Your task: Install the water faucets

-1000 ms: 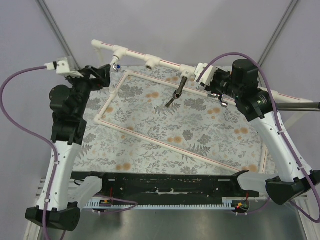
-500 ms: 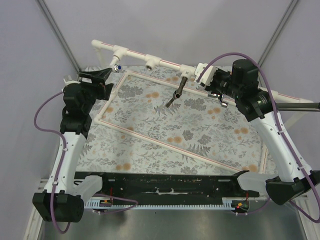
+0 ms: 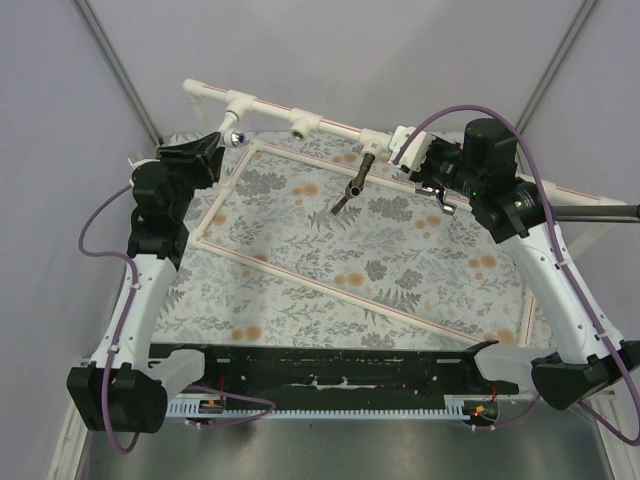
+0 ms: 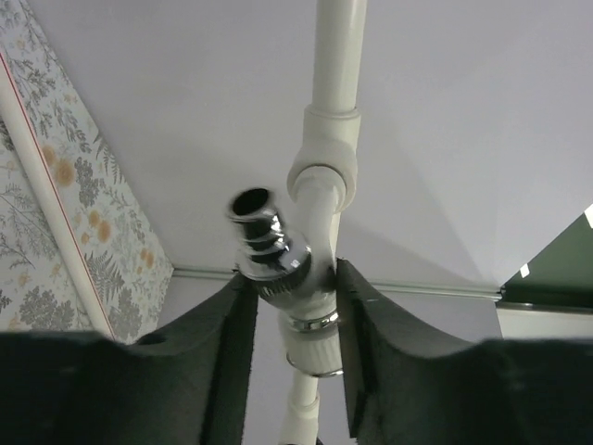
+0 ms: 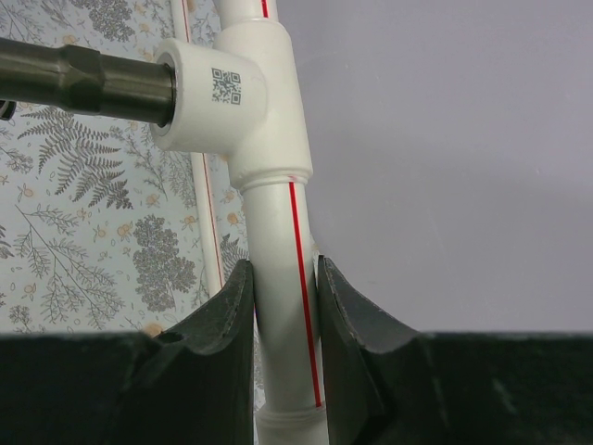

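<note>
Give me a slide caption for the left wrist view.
The left gripper clamps the chrome faucet at the white pipe.

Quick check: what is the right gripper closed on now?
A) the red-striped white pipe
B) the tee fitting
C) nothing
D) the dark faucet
A: the right wrist view shows the right gripper pinching the red-striped white pipe just below the tee fitting.

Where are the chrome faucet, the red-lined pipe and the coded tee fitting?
chrome faucet (image 4: 275, 255), left wrist view, ribbed shiny body.
pipe (image 5: 276, 250), right wrist view, bare front.
tee fitting (image 5: 199, 100), right wrist view, side branch.
</note>
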Motion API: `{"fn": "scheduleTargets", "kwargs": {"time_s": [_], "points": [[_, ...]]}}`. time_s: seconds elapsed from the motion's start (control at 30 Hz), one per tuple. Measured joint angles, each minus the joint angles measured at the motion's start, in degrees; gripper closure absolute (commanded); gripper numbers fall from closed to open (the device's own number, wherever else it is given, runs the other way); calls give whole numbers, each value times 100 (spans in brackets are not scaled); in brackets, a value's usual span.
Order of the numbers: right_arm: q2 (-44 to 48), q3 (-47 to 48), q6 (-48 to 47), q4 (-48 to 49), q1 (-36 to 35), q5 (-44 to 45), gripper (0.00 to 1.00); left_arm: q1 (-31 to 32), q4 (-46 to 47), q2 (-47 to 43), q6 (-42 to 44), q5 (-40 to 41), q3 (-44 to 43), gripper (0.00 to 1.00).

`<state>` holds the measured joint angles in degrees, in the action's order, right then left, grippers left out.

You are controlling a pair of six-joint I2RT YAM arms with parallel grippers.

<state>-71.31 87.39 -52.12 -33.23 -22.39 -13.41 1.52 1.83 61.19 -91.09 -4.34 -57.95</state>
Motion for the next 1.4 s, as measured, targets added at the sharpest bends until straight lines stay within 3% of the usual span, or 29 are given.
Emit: {"fn": "scheduleTargets", "kwargs": {"time_s": [0.2,0.37,0.5,0.73,0.8,0.87,0.93,1.03,1.27,1.4], "points": [[0,-4,0,9,0,11,100,17,367,57,85,28,184,87],[0,-15,2,20,-2,22,100,48,610,39,1169,146,232,96],[-2,-26,2,59,-7,42,100,83,640,70,3213,26,63,97],[-13,-50,-24,131,31,105,100,621,407,46,9632,-535,-190,90],[-11,-50,-28,122,31,96,100,758,439,0,10649,-680,-243,78],[-11,-50,-28,122,31,90,100,793,459,-44,11186,-682,-354,55],[-11,-50,-28,122,31,90,100,780,592,-107,11213,-584,-437,45],[-11,-50,-31,120,31,90,100,782,647,-260,10588,-251,-498,37],[-11,-50,-33,120,31,90,100,704,50,-601,7029,544,-667,32],[-7,-52,-33,122,31,90,100,509,-378,-595,4964,570,-610,26]]}}
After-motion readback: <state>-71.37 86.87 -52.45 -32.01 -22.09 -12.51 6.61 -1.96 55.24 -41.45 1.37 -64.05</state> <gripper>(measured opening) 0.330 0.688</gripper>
